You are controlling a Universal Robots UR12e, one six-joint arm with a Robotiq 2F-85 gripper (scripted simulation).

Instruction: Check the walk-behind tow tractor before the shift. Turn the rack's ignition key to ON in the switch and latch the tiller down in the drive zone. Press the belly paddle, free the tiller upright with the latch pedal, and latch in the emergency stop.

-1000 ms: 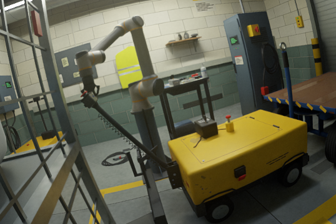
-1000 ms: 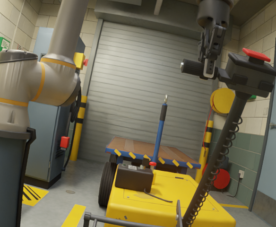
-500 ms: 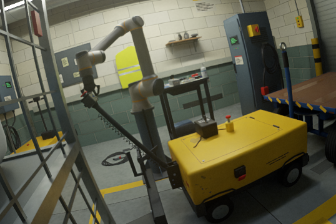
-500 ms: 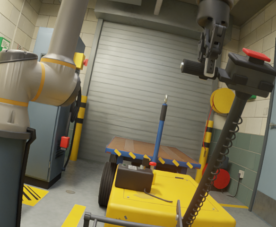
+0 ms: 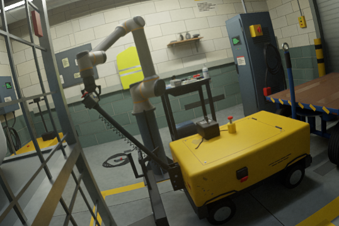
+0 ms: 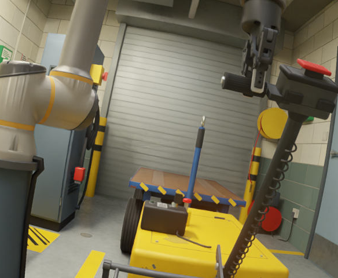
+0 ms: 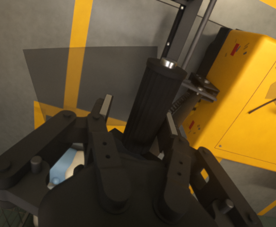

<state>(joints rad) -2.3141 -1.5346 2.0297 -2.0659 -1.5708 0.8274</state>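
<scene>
The tiller (image 5: 126, 135) slants down from its control head (image 6: 308, 91) to the front of the yellow tow tractor (image 5: 242, 151). My gripper (image 7: 138, 114) is open around the tiller's ribbed black hand grip (image 7: 153, 102), holding nothing. The red belly paddle (image 6: 313, 66) sits on top of the head. On the tractor's deck stand the black switch box (image 5: 207, 128) and the red-capped emergency stop (image 5: 231, 125). The ignition key is too small to tell.
The grey charging cabinet (image 5: 255, 66) stands behind the tractor, beside a blue flatbed trailer (image 5: 312, 97) with an upright drawbar. My arm's pedestal (image 5: 151, 135) stands left of the tractor, a steel railing (image 5: 37, 129) nearer the side camera. A coiled cable lies on the floor (image 5: 116, 160).
</scene>
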